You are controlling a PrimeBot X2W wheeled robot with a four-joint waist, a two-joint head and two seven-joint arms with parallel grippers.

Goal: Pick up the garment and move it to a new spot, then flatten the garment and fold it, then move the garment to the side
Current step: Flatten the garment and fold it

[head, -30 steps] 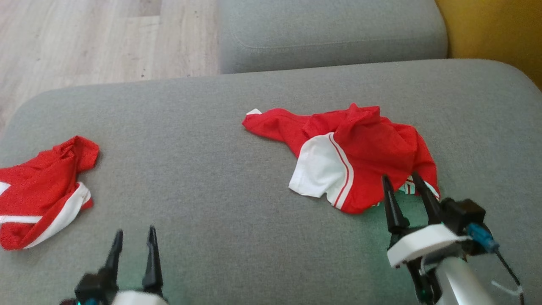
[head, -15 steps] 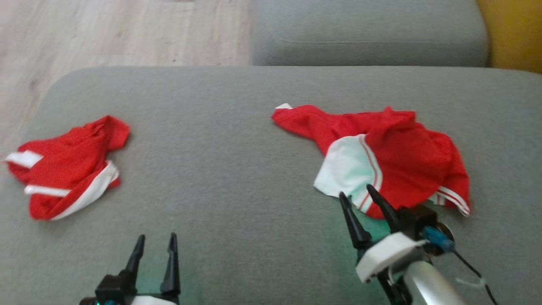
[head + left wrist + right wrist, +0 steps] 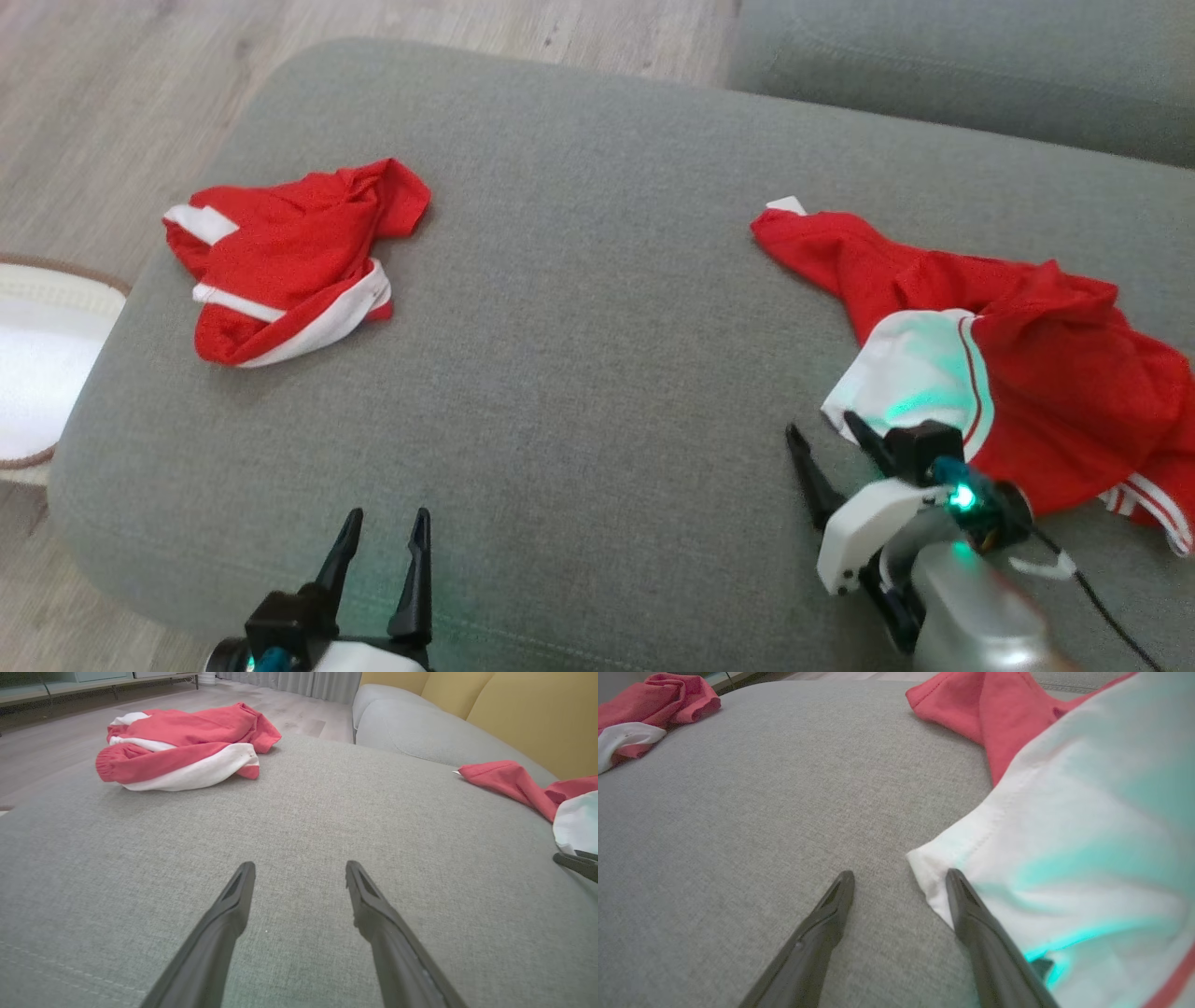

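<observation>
Seeing the red-and-white garment (image 3: 1055, 373) at the right of the grey cushion (image 3: 597, 373), tiny tag (image 3: 786, 204) at its far tip unreadable. Got right gripper (image 3: 822, 425) at its white sleeve edge and left gripper (image 3: 388, 513) near left, both wide open, empty. Spotted a second red garment (image 3: 289, 252) far left.

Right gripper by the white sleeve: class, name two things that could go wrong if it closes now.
1. The open right gripper reaches only the corner of the white sleeve; closing might just nip the hem, which could slip.
2. The garment lies crumpled; lifted by a sleeve, it would likely hang bunched, hampering flattening.
</observation>
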